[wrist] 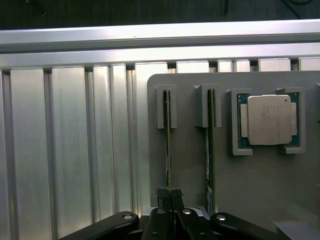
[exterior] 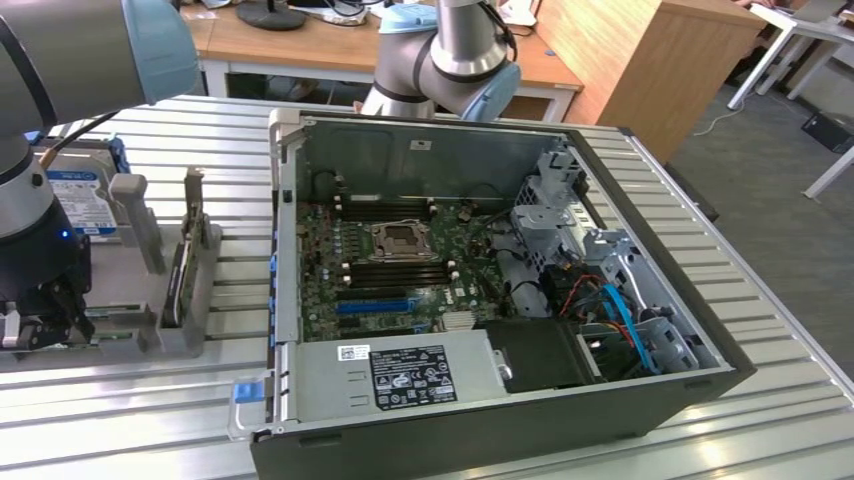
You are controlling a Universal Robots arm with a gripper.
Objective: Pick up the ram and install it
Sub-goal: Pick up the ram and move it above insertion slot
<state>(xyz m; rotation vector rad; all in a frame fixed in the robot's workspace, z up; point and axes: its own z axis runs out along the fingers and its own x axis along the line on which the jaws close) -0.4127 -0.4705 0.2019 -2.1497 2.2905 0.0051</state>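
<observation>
Black gripper (wrist: 170, 196) is seen pinched shut on the ram (wrist: 168, 150), a thin green board stood on edge in a slotted bracket of the matte grey holder plate (wrist: 250, 190). A second thin stick (wrist: 210, 150) is seated just beside it on the plate, with a square metal-lidded CPU (wrist: 269, 120) nested beyond that.

an open computer case (exterior: 400, 150) lies on its side on the ribbed metal surface (exterior: 134, 400), motherboard (exterior: 350, 275) facing up with the bare cpu socket (exterior: 400, 240) near its middle and a blue slot (exterior: 374, 303) below it. a silver power supply (exterior: 400, 372) with a black label fills the near corner, and blue cables (exterior: 627, 325) run by the drive cage. towards the exterior view's left, a hard drive (exterior: 83, 195) and an upright card (exterior: 191, 260) stand in a grey holder (exterior: 134, 285). a wooden desk (exterior: 307, 45) sits behind. close up, a processor (wrist: 269, 120) rests in its frame on the grey plate (wrist: 187, 160).
</observation>
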